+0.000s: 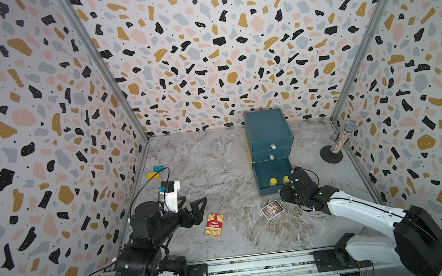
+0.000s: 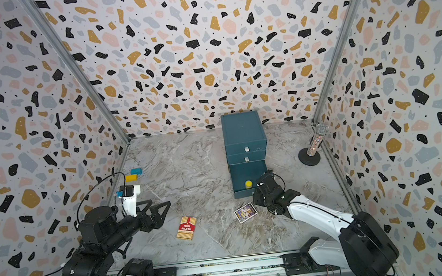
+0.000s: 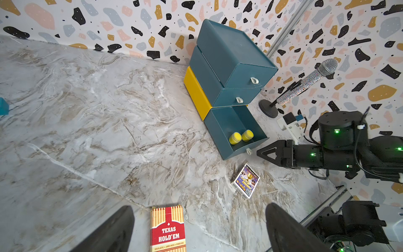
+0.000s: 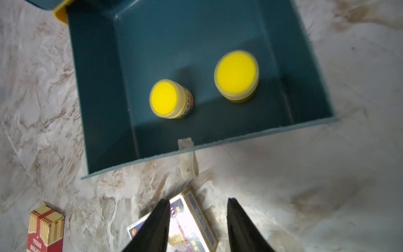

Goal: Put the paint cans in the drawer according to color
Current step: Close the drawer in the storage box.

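Right end effector [image 4: 198,200] hovers with fingers apart and empty, just short of the open bottom drawer [image 4: 93,87]; two yellow paint cans [image 4: 164,98] stand inside; in a top view only one of the yellow paint cans [image 2: 248,184] shows, the arm covering the other; left end effector [image 3: 199,206] gapes, empty.
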